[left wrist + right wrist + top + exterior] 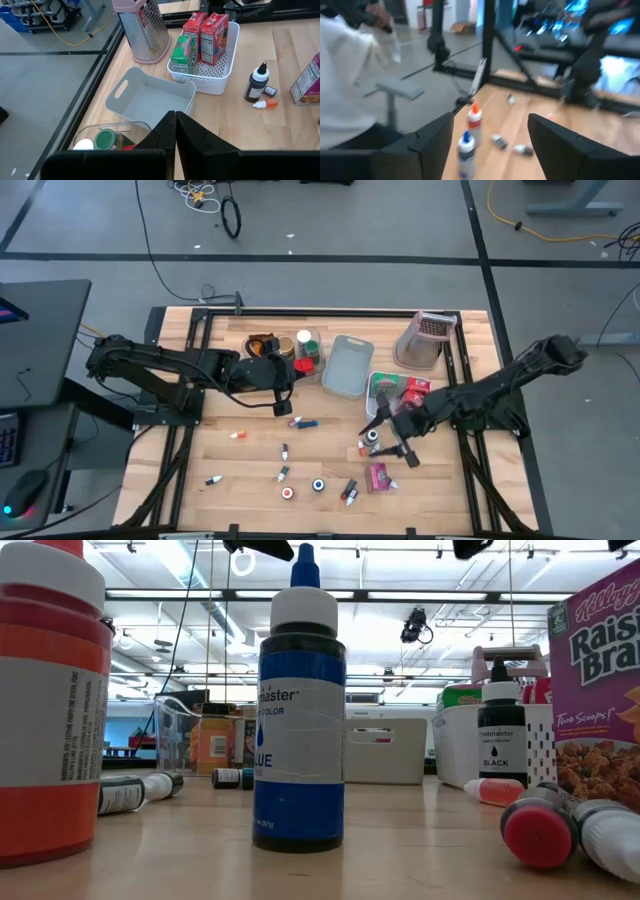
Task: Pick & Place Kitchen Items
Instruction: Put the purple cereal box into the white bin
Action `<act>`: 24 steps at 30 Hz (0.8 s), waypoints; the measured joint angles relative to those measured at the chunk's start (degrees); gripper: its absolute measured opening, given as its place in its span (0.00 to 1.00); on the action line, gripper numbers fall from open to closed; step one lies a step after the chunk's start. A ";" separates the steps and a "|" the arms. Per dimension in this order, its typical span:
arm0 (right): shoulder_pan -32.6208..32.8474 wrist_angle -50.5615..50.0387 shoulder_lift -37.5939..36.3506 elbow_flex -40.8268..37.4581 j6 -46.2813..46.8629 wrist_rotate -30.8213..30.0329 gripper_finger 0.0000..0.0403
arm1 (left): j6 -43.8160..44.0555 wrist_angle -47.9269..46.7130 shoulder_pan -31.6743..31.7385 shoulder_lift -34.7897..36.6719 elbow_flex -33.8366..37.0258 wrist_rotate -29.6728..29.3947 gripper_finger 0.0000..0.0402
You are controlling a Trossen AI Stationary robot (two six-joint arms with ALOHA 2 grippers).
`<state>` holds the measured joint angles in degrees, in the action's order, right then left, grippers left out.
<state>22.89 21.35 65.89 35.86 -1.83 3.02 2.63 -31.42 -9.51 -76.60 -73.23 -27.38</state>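
We are looking straight down on the table; low camera is sitting at tabletop level, close behind the blue bottle. Wrist cameras are facing across that tabletop.

The bench is showing pale, smooth wood with a soft sheen. The grater is gleaming as perforated metal above a matt pink plastic rim. The white basket and the grey bin are looking like matt plastic, the basket pierced with holes. The cereal box is presenting glossy printed card. The blue bottle is wearing a shiny paper label under a smooth plastic cap.
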 joint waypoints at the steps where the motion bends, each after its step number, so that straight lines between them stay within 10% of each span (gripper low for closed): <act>1: 0.01 -0.46 1.01 0.46 1.20 0.85 0.67 | 0.00 0.02 0.01 0.00 0.00 -0.02 0.04; 15: 4.46 -53.39 10.84 24.48 -5.49 -3.19 0.67 | 0.15 0.21 -0.01 0.00 0.10 -2.05 0.04; 24: 8.62 -56.07 15.59 25.15 -6.40 -0.80 0.67 | 0.17 0.53 0.01 -0.02 1.16 -4.59 0.04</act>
<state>31.51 -34.72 81.48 61.01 -8.23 2.22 2.81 -30.88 -9.50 -76.62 -72.07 -31.97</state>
